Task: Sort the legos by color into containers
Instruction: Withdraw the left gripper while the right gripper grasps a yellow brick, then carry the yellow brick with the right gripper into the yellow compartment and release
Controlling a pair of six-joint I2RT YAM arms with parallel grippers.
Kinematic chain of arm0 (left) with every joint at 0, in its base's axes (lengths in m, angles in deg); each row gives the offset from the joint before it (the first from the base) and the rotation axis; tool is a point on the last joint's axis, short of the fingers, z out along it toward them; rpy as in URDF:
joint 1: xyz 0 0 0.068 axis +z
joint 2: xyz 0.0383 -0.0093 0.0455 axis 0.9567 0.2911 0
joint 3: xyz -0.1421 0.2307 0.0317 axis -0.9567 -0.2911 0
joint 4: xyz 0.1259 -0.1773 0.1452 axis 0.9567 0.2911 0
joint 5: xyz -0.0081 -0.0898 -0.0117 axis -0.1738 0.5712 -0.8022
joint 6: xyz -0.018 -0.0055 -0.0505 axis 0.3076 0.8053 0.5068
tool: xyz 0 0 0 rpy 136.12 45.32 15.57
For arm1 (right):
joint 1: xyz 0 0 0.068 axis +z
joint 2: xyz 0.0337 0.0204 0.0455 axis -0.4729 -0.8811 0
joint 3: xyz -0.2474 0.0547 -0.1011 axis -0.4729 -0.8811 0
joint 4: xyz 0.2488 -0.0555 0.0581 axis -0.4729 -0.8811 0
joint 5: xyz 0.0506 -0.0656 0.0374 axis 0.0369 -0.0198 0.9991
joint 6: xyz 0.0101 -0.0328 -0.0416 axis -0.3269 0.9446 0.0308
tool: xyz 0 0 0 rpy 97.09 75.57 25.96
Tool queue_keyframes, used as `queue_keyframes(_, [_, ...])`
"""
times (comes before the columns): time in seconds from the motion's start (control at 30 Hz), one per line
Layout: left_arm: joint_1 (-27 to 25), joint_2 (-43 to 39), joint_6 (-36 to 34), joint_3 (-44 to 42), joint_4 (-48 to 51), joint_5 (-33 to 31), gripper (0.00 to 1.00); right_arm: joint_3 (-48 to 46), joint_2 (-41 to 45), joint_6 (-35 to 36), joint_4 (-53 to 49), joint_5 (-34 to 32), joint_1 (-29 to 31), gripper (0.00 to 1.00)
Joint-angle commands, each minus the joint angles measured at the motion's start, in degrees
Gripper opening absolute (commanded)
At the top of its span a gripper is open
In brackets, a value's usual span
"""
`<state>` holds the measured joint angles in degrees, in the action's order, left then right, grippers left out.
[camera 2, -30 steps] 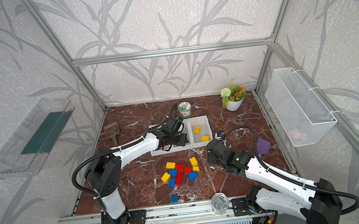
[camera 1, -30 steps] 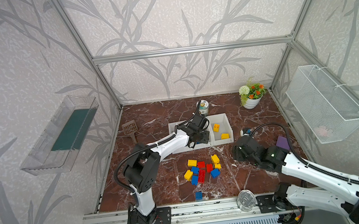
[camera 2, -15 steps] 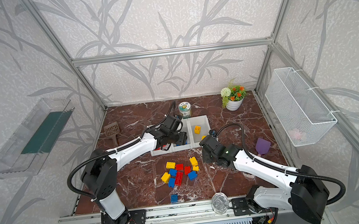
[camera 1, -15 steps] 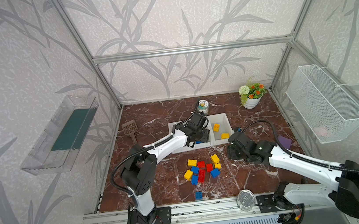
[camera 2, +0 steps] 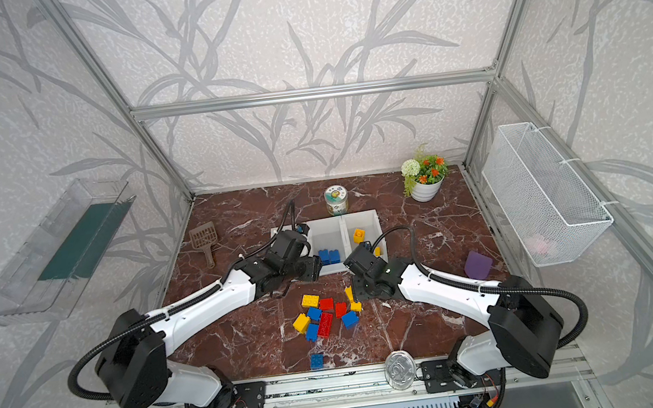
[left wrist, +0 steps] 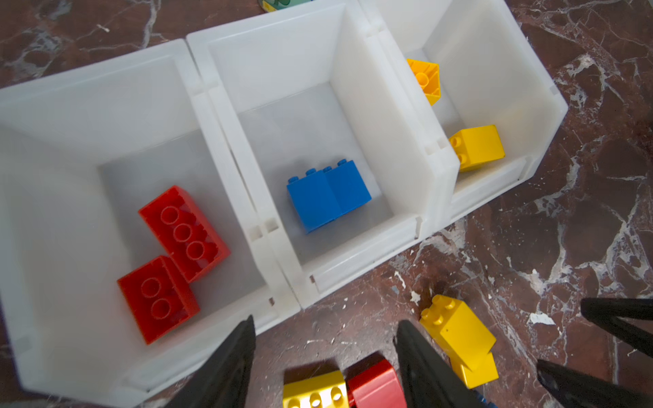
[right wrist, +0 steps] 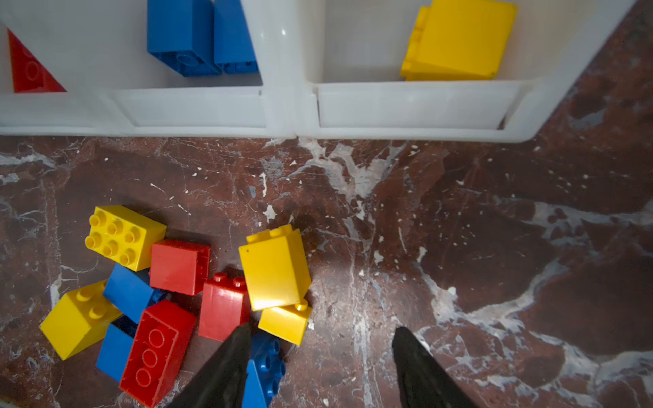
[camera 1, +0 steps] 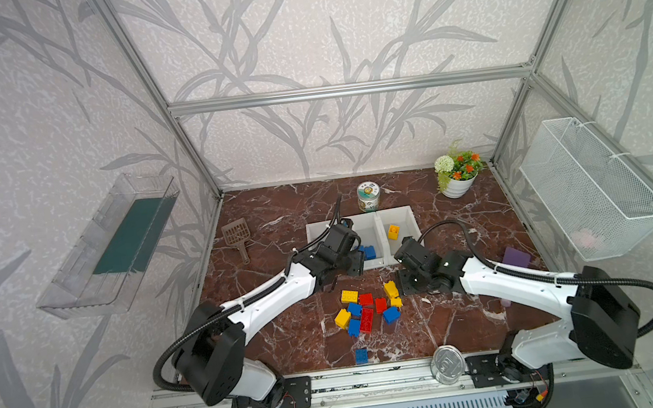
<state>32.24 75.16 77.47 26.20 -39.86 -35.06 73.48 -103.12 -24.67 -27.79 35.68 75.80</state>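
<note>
Mid-sort, between picks. Left gripper: fingers apart, nothing held, poised just short of the front wall of the containers. Ahead of it, two red bricks in the nearest bin, two blue in the middle, two yellow in the farthest.

Right gripper: likewise apart and empty, low over bare tabletop, with the loose legos heaped just off one fingertip. Closest to it, a tall yellow brick resting partly on a smaller yellow one.

Next, probably: shift sideways to straddle that tall yellow brick, close across its flat sides, lift clear of the red neighbour, and carry it ahead to the yellow bin. One stray blue brick lying apart, well behind both grippers.
</note>
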Motion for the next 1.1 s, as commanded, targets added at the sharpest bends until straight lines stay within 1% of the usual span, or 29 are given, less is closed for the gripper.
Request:
queue_keyframes(0.0, [0.0,-5.3,1.9,-3.3,-0.9,-3.4,0.66,2.4,-2.5,1.5,0.9,1.0,0.6,0.64])
queue_keyframes(0.2, [-0.1,-13.0,4.6,-10.7,-1.8,-5.6,0.67,4.4,-8.4,2.1,2.3,1.3,1.8,0.63])
queue_keyframes(0.4, [0.0,-18.4,5.8,-14.6,-0.7,-7.3,0.67,7.3,-14.5,2.4,1.4,0.1,3.5,0.61])
queue_keyframes(0.5, [0.0,-20.8,6.2,-16.0,-0.2,-7.8,0.68,8.8,-16.7,2.0,-0.2,-2.3,4.2,0.53])
queue_keyframes(0.7, [0.0,-24.7,8.0,-18.8,0.8,-8.7,0.68,8.9,-18.5,1.0,-0.3,-3.5,4.9,0.35])
queue_keyframes(0.87, [0.0,-27.0,8.8,-20.7,0.3,-9.5,0.68,8.8,-18.4,0.8,-1.1,-4.7,5.4,0.29])
queue_keyframes(1.0, [0.0,-27.4,9.2,-21.2,1.1,-9.2,0.68,8.4,-17.5,0.5,-2.1,-5.8,5.8,0.27])
queue_keyframes(1.07, [0.0,-27.5,9.5,-21.4,1.6,-9.1,0.68,8.4,-15.3,0.9,-2.3,-6.1,5.8,0.27])
